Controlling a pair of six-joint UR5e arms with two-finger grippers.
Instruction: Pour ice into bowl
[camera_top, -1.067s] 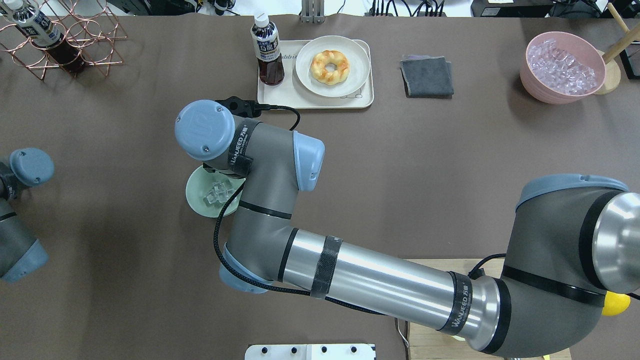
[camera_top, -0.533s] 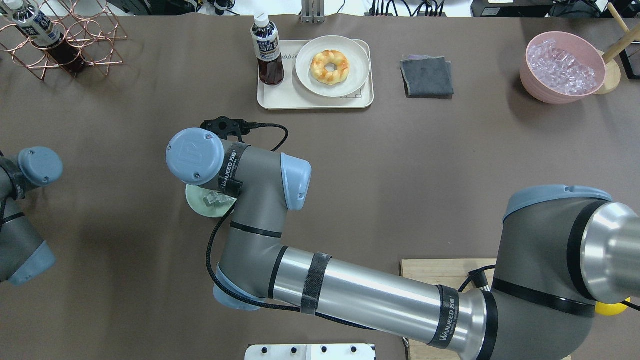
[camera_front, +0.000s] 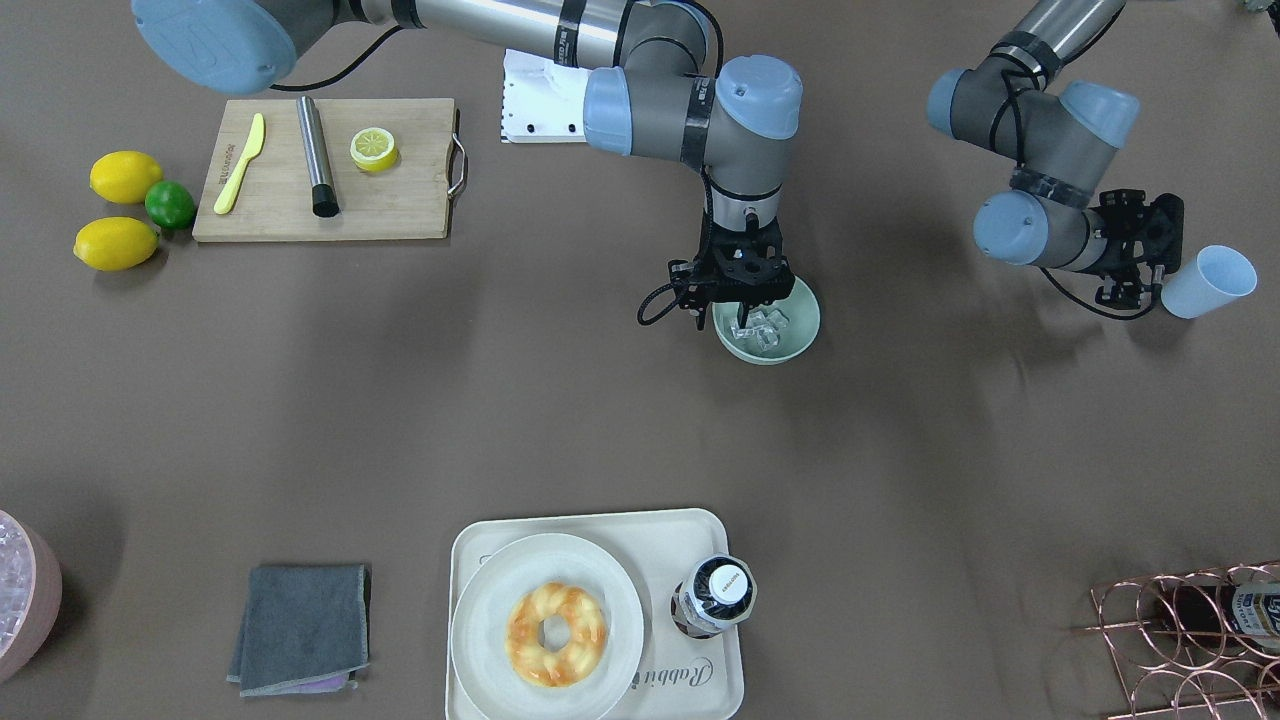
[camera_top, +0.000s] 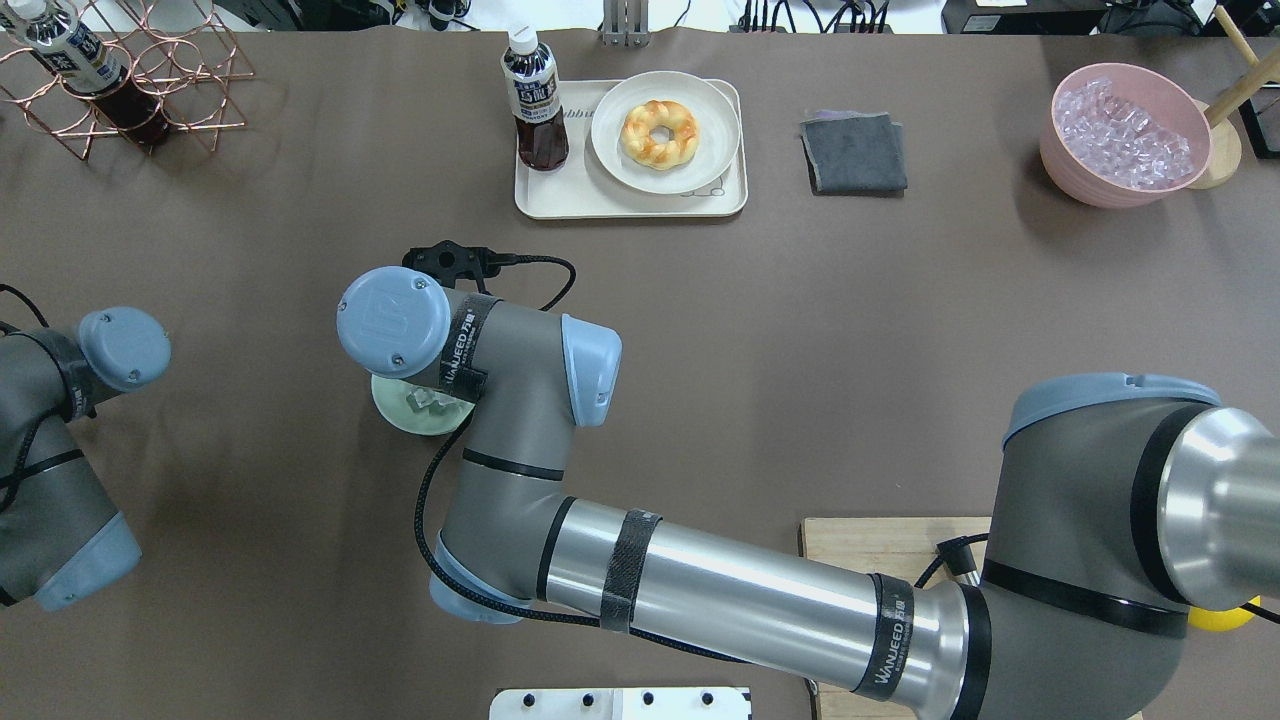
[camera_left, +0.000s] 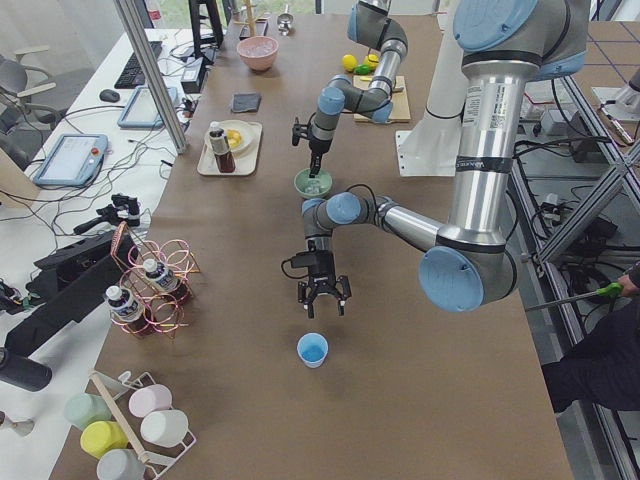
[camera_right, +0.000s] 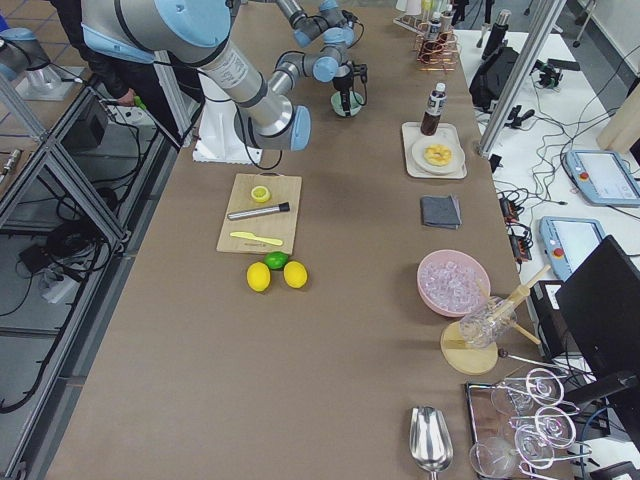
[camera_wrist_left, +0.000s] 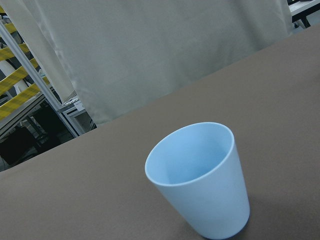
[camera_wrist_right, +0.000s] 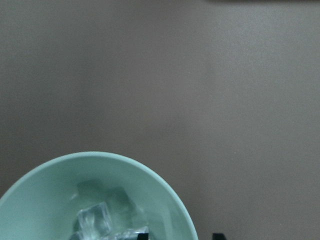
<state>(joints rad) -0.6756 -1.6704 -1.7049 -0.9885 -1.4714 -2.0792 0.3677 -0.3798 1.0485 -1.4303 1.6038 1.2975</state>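
Since the ice (camera_front: 765, 325) already lies in the bowl (camera_front: 797, 338), the pour looks done, or as good as done. Cubes: a small clear heap at the bowl's bottom. Bowl: upright on the table (camera_front: 500, 400), on the robot's left half, well apart from the tray.

Cup (camera_wrist_left: 200, 180): upright on the table, and its inside looks empty in the left wrist view. My read is that nothing is left to tip out.

Right gripper (camera_front: 743, 300): points straight down over the bowl's rim, on the side toward the robot's right. The right wrist view shows two dark fingertips (camera_wrist_right: 217, 236) at the bottom edge. They are apart, one inside the wall and one outside it. So the jaws are parted astride the rim and not clamped on it, as far as I can see. Whether either finger touches the wall, I cannot tell.

Left gripper (camera_left: 323, 300): hangs just beside the cup and clear of it, jaws spread, holding nothing.

Left to do: probably nothing for the pour itself. The right arm's pose reads like the set-up for a rim grasp, maybe to shift the bowl, but that is only a guess. Risk if it closes and lifts by the rim: the bowl tips and the cubes slide out. Smooth walls and slick cubes make that more likely.
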